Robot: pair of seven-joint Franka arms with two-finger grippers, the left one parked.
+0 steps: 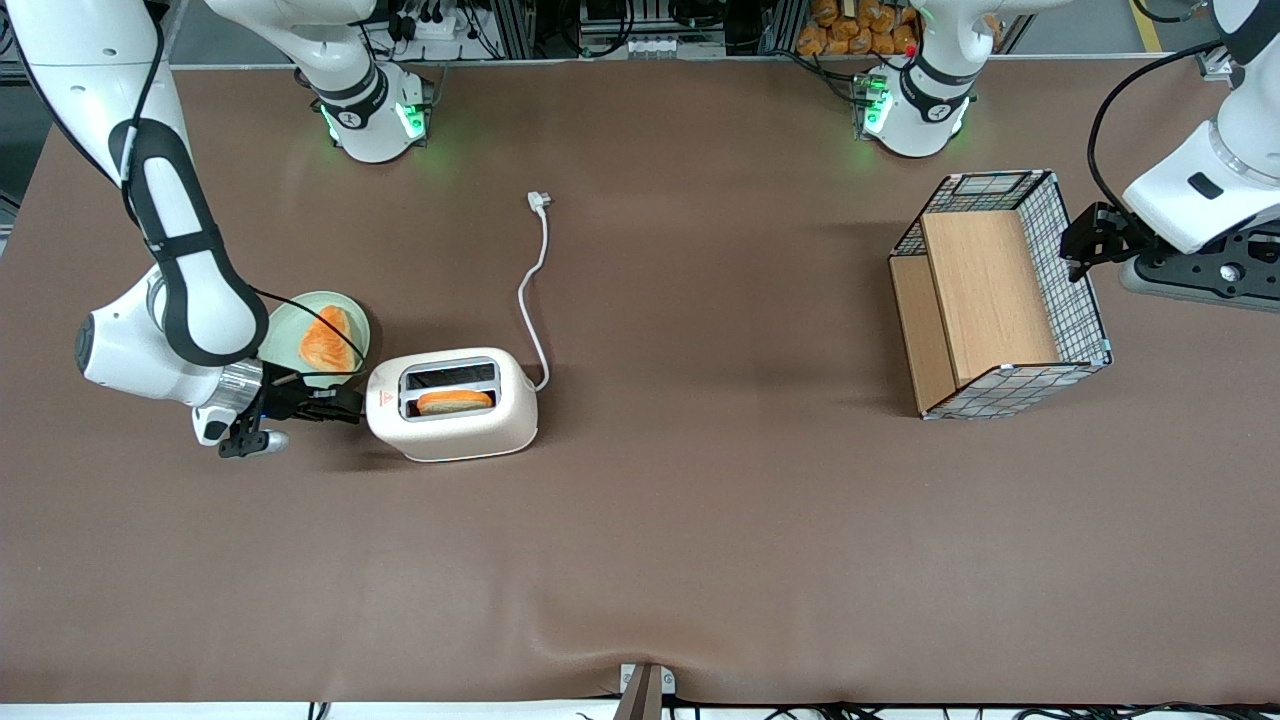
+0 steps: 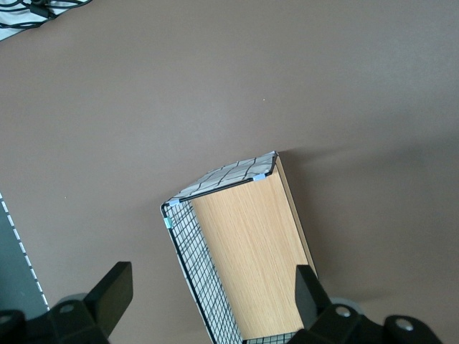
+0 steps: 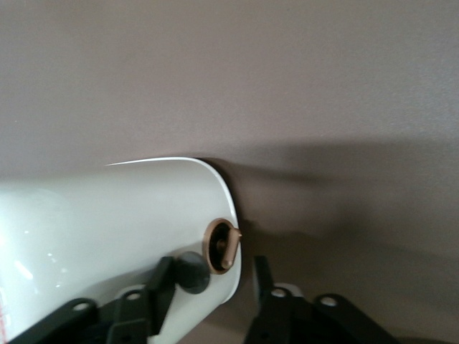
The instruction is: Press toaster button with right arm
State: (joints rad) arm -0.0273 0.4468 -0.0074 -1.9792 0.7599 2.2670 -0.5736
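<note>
The cream-white toaster point(image 1: 455, 405) stands on the brown table with a toast slice point(image 1: 455, 401) in the slot nearer the front camera. My right arm's gripper point(image 1: 345, 405) is at the toaster's narrow end, by the red mark point(image 1: 383, 398). In the right wrist view the toaster point(image 3: 107, 222) fills much of the frame. The grey round toaster button point(image 3: 192, 272) sticks out of its end beside a tan dial point(image 3: 222, 244). The gripper point(image 3: 211, 271) is open; one finger point(image 3: 161, 281) touches the button, the other point(image 3: 262, 276) is apart from the toaster. The button is hidden in the front view.
A pale green plate point(image 1: 350, 312) with an orange toast slice point(image 1: 325, 340) lies just farther from the front camera than the gripper. The white cord point(image 1: 535, 290) runs from the toaster to its plug point(image 1: 540, 202). A wire basket with wooden boards point(image 1: 1000, 295) stands toward the parked arm's end.
</note>
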